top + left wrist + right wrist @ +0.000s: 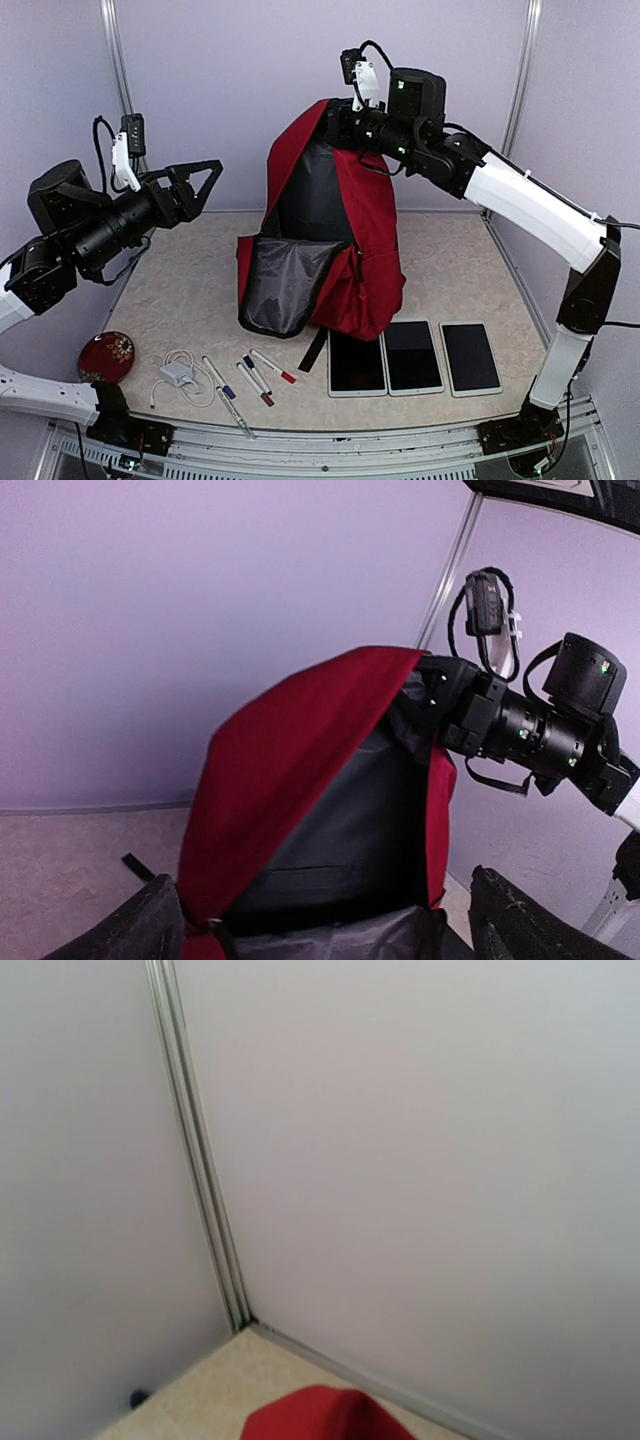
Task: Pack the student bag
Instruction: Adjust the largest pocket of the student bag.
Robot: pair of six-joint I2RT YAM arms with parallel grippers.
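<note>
Nearest the camera, along the front edge of the bench (180, 290), lie three tablets (413, 357) side by side, screens dark. To their left are several pens (255, 380), a white charger (178, 375) with its coiled cable, and a round red patterned item (106, 356); what that item is cannot be told.

**Bag.** The bag (355, 240) stands upright at the middle of the bench, behind the tablets. It is dark-red soft fabric, by far the largest item present.
- The main compartment is open and shows dark lining.
- The front flap (285, 285) hangs forward and down, with its grey lining exposed.
- A black strap (315, 350) protrudes from under the bag toward the tablets.

**Pincers.**
- The right pincer (335, 118) is at the bag's top edge, clenched on the fabric and holding the top up. The left wrist view shows the same grip (435, 685).
- The left pincer (208, 188) is released, with the jaws spread wide. It is in the air to the left of the bag, well apart from it, and grasps nothing.

**Hidden or cut off.**
- The right pincer's fingertips are buried in the fabric.
- The right wrist view shows only the walls, a corner post, part of the bench top with a small dark object, and a small red patch of the bag (320, 1415); its own fingers do not appear.
- In the left wrist view the fingers (520, 920) are cropped at the lower corners.
- The interior of the bag is too dark to make out any contents.
</note>
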